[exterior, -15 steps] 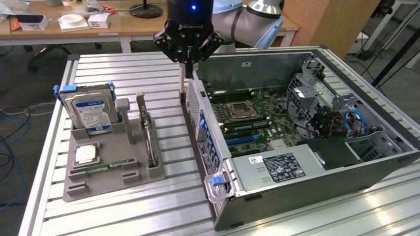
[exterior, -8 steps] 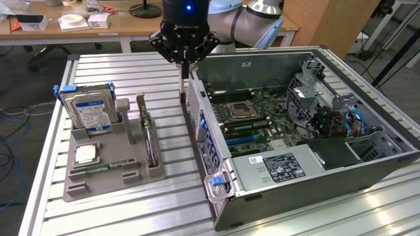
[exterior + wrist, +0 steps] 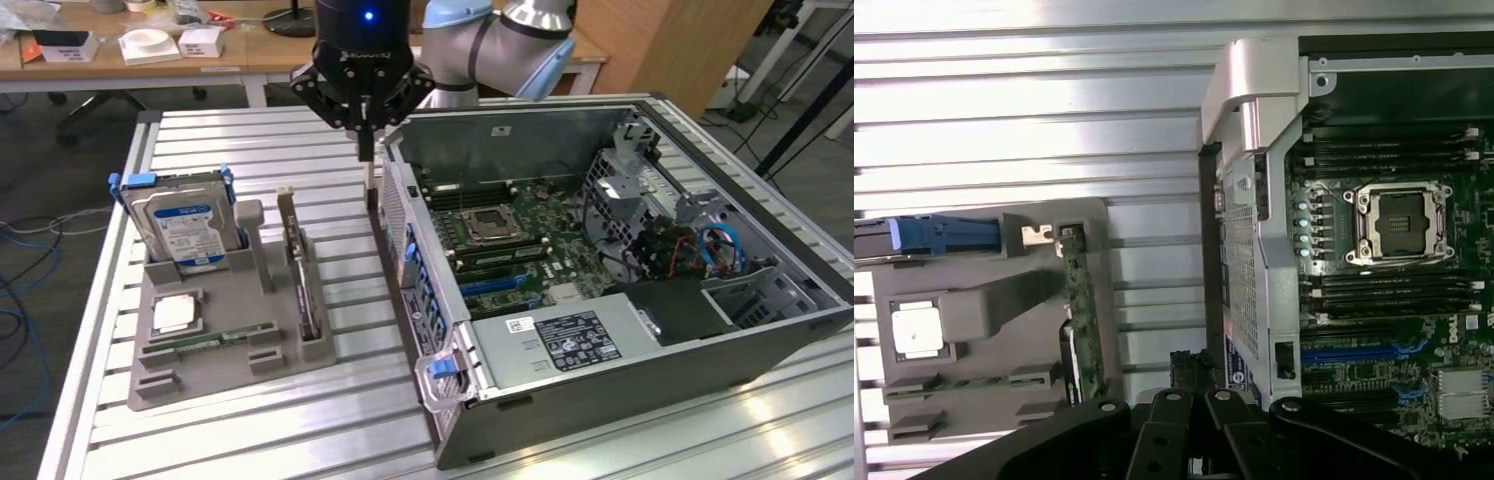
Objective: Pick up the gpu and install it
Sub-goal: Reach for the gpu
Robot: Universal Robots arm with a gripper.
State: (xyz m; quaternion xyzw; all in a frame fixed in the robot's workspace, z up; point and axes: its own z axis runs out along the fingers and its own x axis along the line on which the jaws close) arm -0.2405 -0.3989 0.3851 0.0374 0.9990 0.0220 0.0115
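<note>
1. Tool [image 3: 364,150], fingers pressed together on nothing, hung over the worktop strip between holder [image 3: 227,295] and computer case [image 3: 574,425]
2. Gpu [image 3: 302,272] stood on edge, ungrasped, in the holder slot nearest the case
3. A sound grasp likely required spread fingers centred over the card's top edge
4. Case wall lay just beside; hard drive [image 3: 187,222] stood apart

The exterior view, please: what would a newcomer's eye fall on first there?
The open computer case on the exterior view's right draws the eye, its motherboard exposed. The black gripper, shut, hangs by the case's far corner. On that view's left, a grey holder carries an upright blue-labelled hard drive and the gpu standing on edge.
</note>
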